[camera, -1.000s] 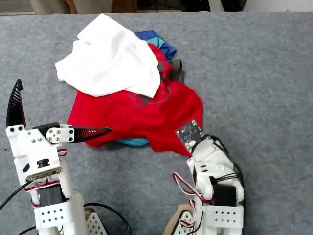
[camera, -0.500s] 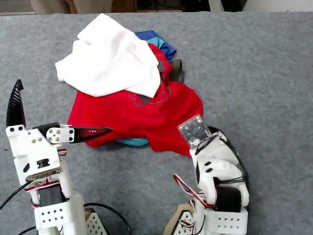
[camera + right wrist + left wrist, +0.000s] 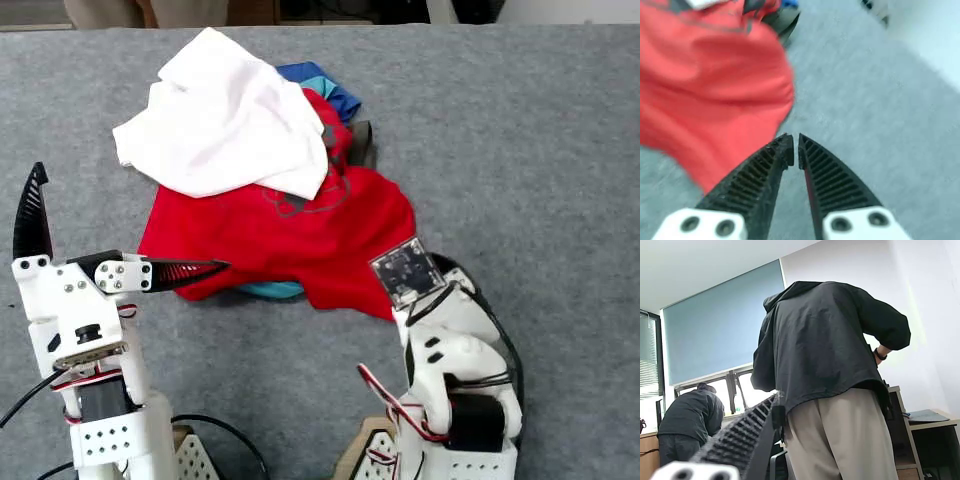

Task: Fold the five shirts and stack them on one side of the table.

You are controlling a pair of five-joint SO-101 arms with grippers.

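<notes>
Both fingers [image 3: 765,175] just beside red shirt [image 3: 715,90].

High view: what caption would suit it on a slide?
Crumpled white shirt atop red shirt on the grey table, left hand open beside them, folding not begun.

Teal roller blind [image 3: 715,325] above a window [image 3: 752,389], wooden cabinet [image 3: 904,440] against a white wall [image 3: 932,300]
</notes>
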